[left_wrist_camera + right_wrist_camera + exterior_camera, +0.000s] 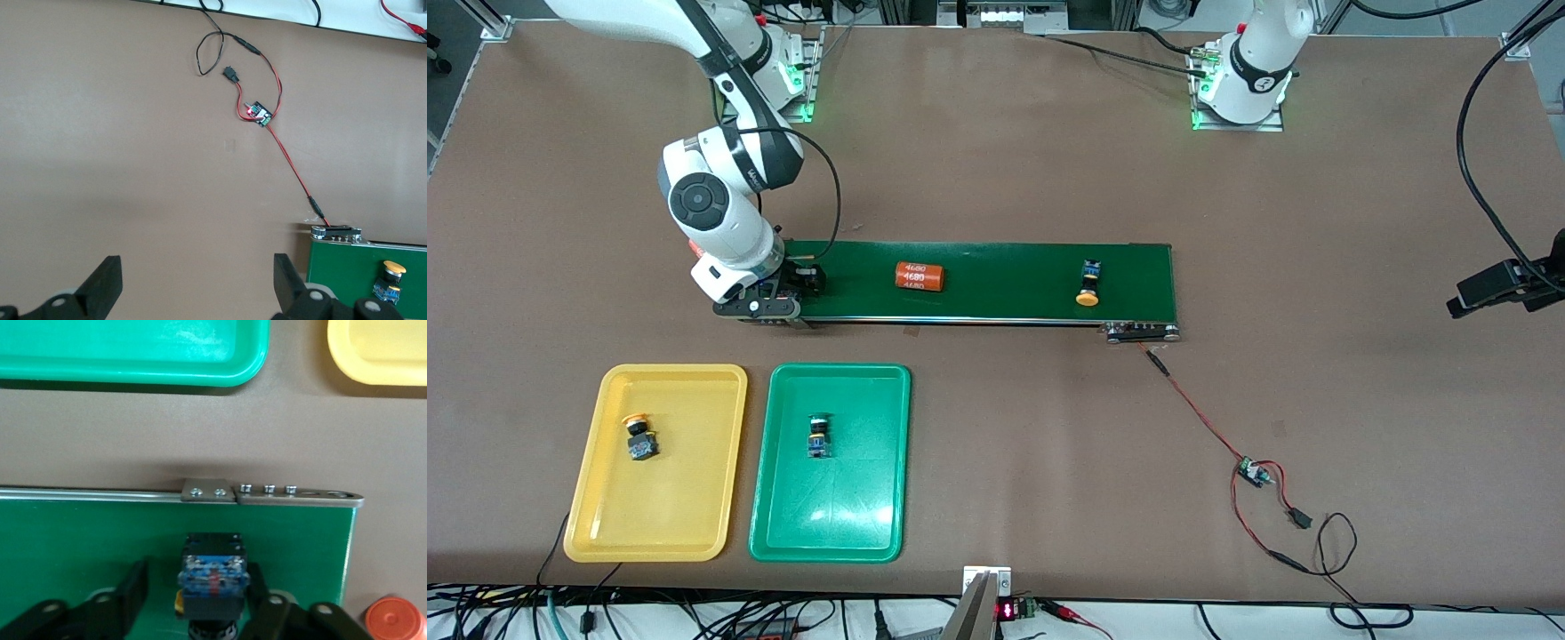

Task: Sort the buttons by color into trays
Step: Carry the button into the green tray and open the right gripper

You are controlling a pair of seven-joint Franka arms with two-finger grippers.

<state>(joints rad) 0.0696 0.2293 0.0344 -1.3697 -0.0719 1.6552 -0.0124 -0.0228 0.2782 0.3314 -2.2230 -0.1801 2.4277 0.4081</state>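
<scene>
You count three buttons (1087,286) and two trays (656,462) in front view. Only the right wrist view shows you the fourth button (212,577), loosely straddled by the right gripper (197,587) at the belt's (1005,276) end. The left gripper (197,280) waits wide open over the table (133,167).

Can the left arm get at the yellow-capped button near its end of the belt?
Probably yes. The yellow-capped button lies on the conveyor belt, nothing over it. The left tool hangs open over bare table beside that belt end.

One button (640,437) per tray (694,378); two on belt (1005,276).
</scene>
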